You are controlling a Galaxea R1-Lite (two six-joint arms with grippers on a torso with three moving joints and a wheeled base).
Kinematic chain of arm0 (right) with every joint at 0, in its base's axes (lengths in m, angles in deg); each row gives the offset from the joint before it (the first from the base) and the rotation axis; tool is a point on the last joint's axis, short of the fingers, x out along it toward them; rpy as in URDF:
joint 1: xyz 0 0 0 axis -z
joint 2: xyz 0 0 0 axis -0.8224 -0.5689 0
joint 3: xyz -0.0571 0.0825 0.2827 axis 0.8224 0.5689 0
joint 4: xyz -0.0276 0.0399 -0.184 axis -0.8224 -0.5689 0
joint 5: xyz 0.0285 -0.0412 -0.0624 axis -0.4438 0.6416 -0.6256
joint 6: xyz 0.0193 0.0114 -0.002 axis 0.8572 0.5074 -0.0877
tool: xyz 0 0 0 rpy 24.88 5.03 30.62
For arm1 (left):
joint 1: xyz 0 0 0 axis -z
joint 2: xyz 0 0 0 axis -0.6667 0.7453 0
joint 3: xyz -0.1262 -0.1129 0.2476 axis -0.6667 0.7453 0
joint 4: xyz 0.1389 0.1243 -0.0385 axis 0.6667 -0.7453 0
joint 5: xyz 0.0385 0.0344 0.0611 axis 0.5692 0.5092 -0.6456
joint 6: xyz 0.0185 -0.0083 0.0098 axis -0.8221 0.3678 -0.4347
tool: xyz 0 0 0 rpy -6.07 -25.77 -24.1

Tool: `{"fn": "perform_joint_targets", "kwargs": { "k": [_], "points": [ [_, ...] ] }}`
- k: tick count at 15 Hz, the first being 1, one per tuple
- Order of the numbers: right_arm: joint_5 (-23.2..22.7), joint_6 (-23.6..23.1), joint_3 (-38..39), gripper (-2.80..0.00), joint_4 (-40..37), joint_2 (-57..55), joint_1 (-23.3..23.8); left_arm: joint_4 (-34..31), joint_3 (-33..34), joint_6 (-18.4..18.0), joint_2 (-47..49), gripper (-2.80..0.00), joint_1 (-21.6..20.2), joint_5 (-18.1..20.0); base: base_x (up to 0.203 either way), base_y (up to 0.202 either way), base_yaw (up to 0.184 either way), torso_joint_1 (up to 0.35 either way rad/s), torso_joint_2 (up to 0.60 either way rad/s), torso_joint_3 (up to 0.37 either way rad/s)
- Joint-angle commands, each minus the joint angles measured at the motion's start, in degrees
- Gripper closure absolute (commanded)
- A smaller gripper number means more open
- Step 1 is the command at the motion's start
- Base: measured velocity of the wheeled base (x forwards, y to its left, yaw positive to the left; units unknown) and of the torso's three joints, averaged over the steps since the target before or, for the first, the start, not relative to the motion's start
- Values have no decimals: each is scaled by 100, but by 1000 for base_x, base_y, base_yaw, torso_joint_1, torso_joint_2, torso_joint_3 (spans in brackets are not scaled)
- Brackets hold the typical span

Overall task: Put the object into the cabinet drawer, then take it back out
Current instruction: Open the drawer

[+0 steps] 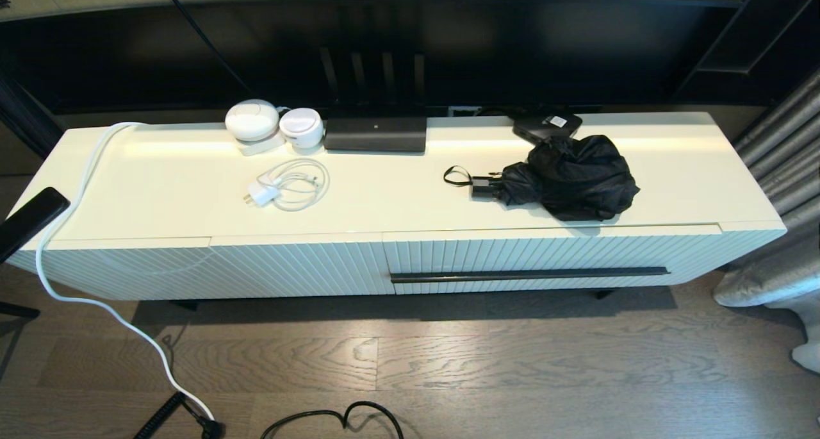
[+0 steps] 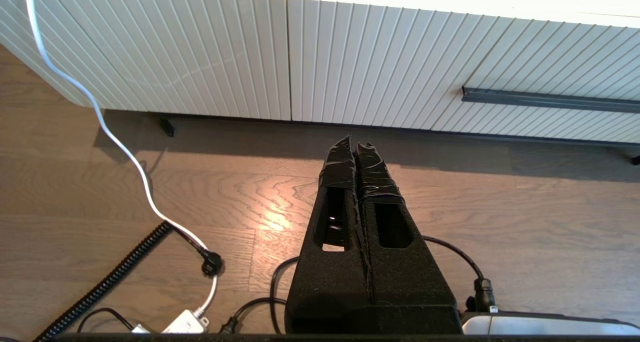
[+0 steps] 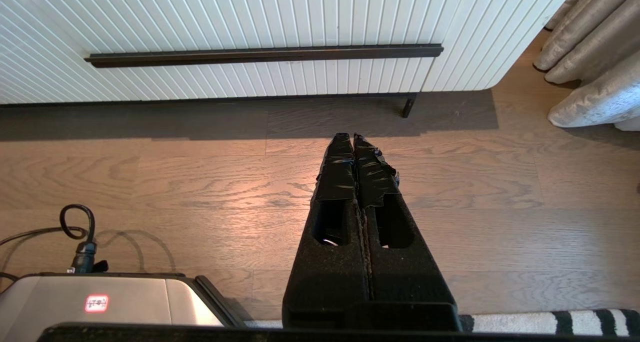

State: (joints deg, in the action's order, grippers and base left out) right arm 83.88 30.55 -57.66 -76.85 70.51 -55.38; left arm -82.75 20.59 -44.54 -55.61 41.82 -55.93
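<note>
bright light washes the bench (image 1: 397, 189) top near my head view's back edge; warm glare patches shine on the floor (image 2: 270, 207); a dark shadow sits under the cabinet; edges bow slightly.

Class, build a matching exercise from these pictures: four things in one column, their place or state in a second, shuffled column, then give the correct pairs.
Column A
1. umbrella
2. cabinet drawer
3. white charger
4. left gripper

Column B
a. closed, bar handle untouched
b. shut, over the wooden floor
c. on the cabinet top, right part
d. on the cabinet top, left of centre, cable coiled

Pairs: 1-c, 2-a, 3-d, 4-b
</note>
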Motion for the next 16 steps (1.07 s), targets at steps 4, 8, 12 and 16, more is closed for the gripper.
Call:
{"fn": "perform_joint_targets", "kwargs": {
  "k": [4,8,12,16],
  "points": [
    [2,77,0,0,18,4,-4,2,0,7,-2,0,0,1,0,0,0,0,0,0],
    [2,51,0,0,18,4,-4,2,0,7,-2,0,0,1,0,0,0,0,0,0],
    [2,59,0,0,11,6,-4,2,0,7,-2,0,0,1,0,0,0,0,0,0],
    [20,-11,-9,0,-9,13,-4,2,0,7,-2,0,0,0,0,0,0,0,0,0]
  ]
}}
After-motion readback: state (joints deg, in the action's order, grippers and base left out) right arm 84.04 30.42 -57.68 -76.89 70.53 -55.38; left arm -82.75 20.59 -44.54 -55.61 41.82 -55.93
